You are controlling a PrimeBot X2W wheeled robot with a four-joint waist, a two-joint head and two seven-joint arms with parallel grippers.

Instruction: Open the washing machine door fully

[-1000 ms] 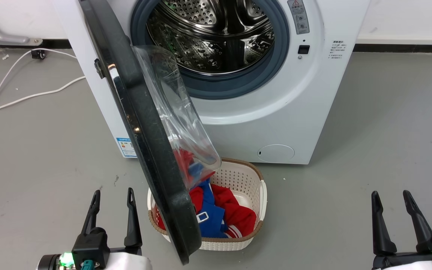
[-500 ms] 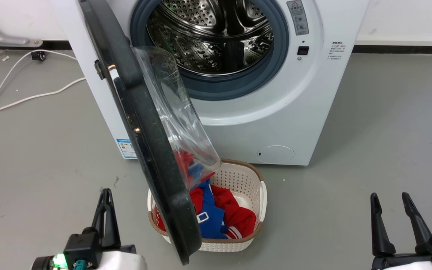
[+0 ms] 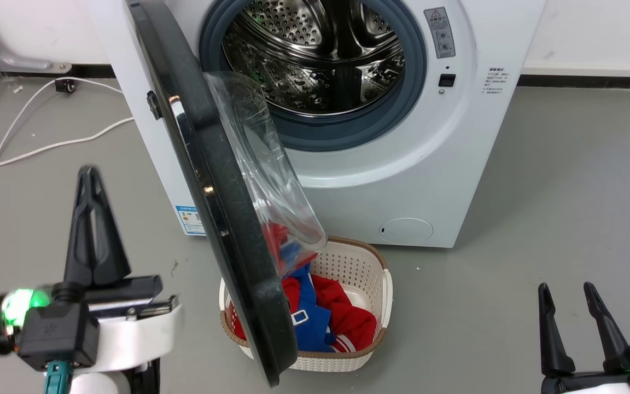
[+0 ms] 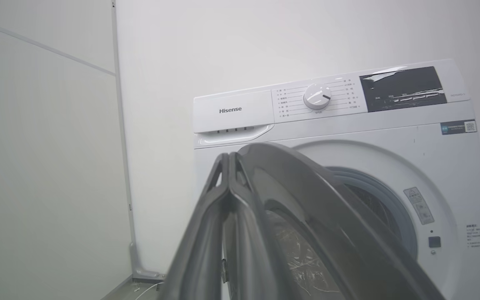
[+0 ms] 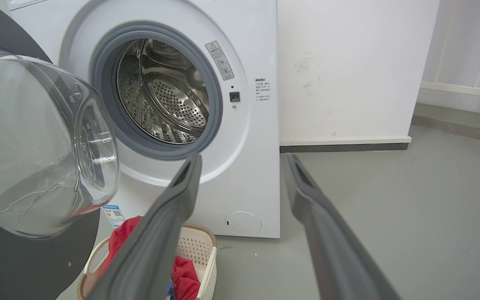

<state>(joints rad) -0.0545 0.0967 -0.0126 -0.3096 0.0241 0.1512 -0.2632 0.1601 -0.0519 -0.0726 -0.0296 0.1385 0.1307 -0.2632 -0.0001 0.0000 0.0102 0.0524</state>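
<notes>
One washing machine door (image 3: 222, 219) is hanging ajar.
Left gripper (image 3: 89, 176) is hovering closed near its edge; right gripper (image 3: 565, 288) is hovering spread.

Grey floor (image 3: 544, 197): white washing machine (image 3: 435, 180) stands at rear, by wall; cream perforated basket (image 3: 385, 284) w/ red & blue clothes (image 3: 354, 324) sits just in front; white cable (image 3: 82, 139) trails to machine's left.

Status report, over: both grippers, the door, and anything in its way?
Left gripper shut, empty, beside washing machine door outer face. Right gripper open, low. Door partly open, not fully. Laundry basket on floor under door's free edge.
</notes>
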